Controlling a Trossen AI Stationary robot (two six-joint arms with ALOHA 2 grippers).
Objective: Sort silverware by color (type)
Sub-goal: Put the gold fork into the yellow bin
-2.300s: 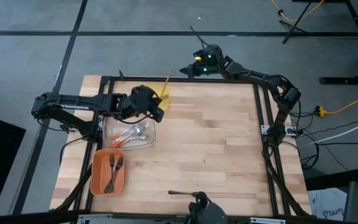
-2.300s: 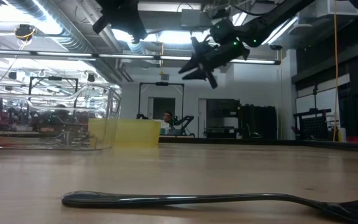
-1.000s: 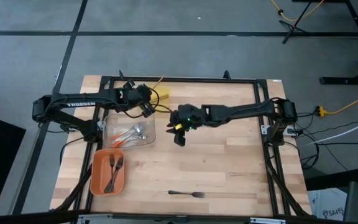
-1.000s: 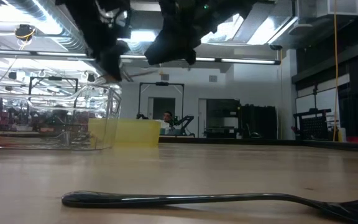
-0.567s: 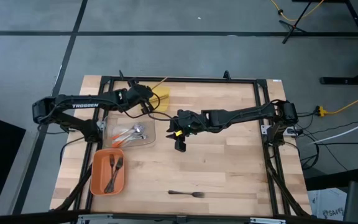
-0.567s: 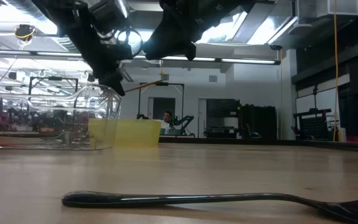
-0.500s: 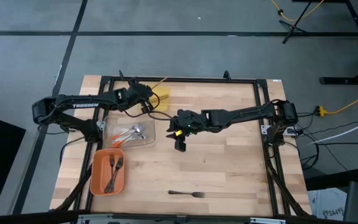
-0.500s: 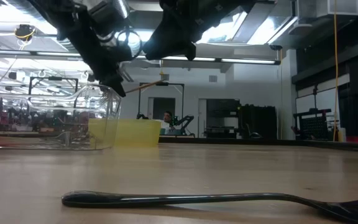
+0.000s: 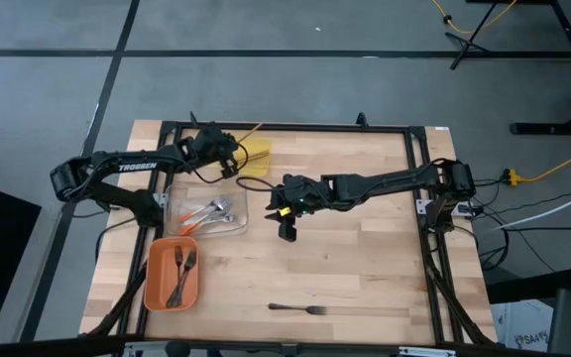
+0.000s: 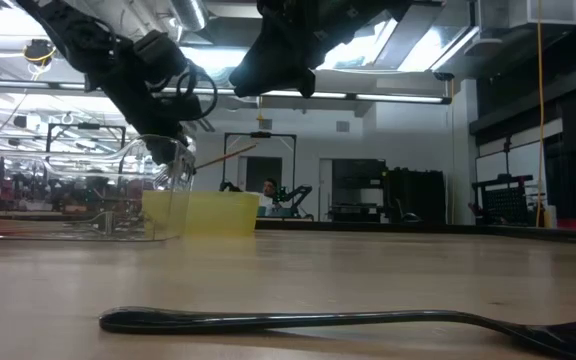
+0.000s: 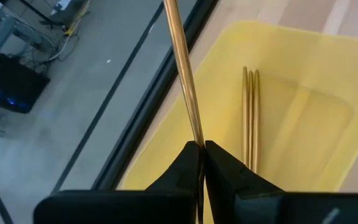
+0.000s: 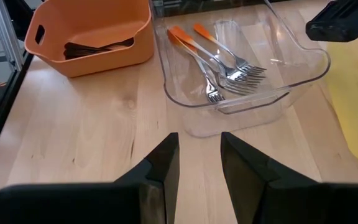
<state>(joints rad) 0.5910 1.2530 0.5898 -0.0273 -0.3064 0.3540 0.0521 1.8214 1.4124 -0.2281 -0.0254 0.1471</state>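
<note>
Left gripper (image 11: 201, 146) is at the far left part of the wooden surface (image 9: 365, 258), above the yellow tray (image 11: 303, 81). Its fingers (image 11: 182, 163) are pressed together on a gold metal utensil (image 11: 182, 81), gripped at one end; the thin stick juts out past the fingertips, over the tray's outer rim and the floor beyond. In the low view the same stick (image 10: 220, 157) is held tilted in the air just above the tray (image 10: 213, 214). Gold metal utensils (image 11: 250, 118) already lie side by side on the tray floor.

Right gripper (image 12: 196, 158) hovers over the middle of the surface, near the clear tray (image 12: 303, 78) but apart from it. Its fingers (image 12: 166, 163) stand a narrow gap apart with nothing between them.

Clear tray holds silver forks with orange handle tips (image 12: 213, 59), lying heaped together. Just beside it, nearer the front edge, the orange tray (image 12: 86, 31) holds dark forks (image 12: 98, 48).

One dark fork (image 9: 297, 308) lies alone flat on the surface near the front edge, well apart from all three trays and both grippers; in the low view it (image 10: 328, 321) stretches across the foreground
</note>
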